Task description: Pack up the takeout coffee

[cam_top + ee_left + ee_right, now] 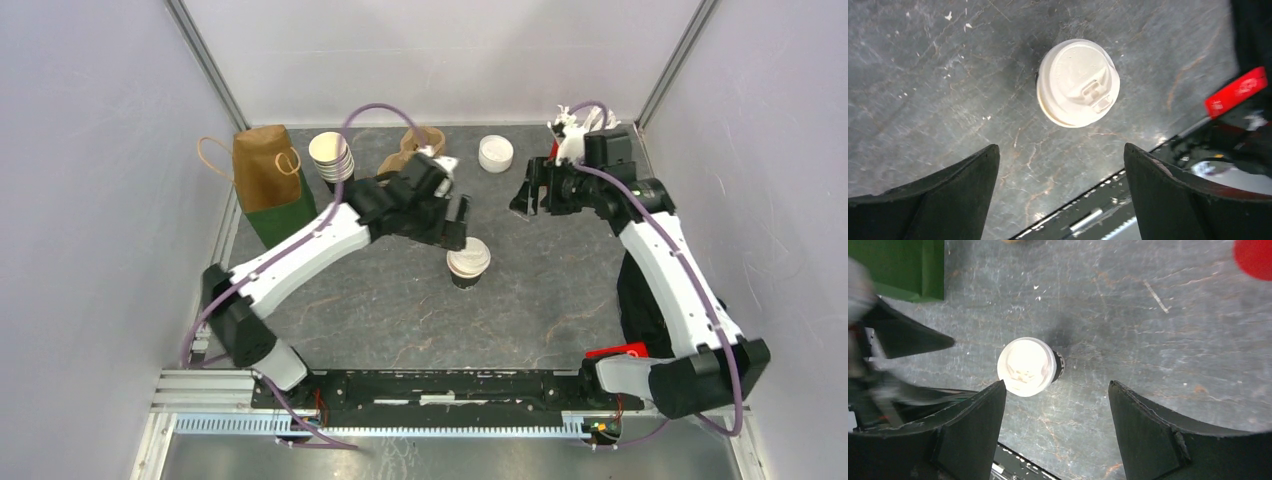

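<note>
The takeout coffee (pixel 468 262), a small dark cup with a white lid (pixel 1078 82), stands upright in the middle of the table. My left gripper (pixel 458 222) hovers just behind and above it. Its fingers are spread wide with nothing between them, and in the left wrist view the cup sits beyond the left gripper (pixel 1062 150). My right gripper (pixel 527 195) hangs to the right and farther back, apart from the cup. In the right wrist view the right gripper (pixel 1055 385) is open and empty, with the cup (pixel 1027 366) beside its left fingertip.
A brown paper bag with a green base (pixel 268 180) stands at the back left, its green part (pixel 908 265) also showing in the right wrist view. Beside it are a stack of lidless cups (pixel 332 155), a brown folded item (pixel 415 145) and a stack of white lids (pixel 495 153).
</note>
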Controlling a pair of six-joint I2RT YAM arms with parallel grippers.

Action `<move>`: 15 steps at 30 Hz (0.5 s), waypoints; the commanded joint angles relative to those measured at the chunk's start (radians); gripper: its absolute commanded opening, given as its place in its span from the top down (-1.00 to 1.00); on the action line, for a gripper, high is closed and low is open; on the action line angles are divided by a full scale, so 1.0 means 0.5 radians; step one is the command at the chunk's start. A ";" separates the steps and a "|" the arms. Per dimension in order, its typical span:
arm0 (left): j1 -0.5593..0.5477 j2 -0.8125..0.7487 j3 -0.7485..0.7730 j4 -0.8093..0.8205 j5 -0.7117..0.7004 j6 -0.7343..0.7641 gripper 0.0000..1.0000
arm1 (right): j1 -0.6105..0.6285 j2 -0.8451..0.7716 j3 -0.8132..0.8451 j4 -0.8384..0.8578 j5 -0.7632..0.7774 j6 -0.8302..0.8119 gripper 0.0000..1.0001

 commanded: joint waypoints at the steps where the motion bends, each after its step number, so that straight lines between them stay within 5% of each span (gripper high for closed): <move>1: 0.325 -0.280 -0.288 0.162 0.586 -0.235 -0.95 | -0.002 0.144 -0.211 0.264 -0.301 0.007 -0.63; 7: 0.550 -0.308 -0.609 0.515 1.192 -0.463 -0.91 | 0.003 0.341 -0.607 0.792 -0.939 0.131 -0.59; 15: 0.588 -0.177 -0.773 0.821 1.397 -0.627 -0.98 | 0.034 0.561 -0.662 1.014 -1.070 0.120 -0.39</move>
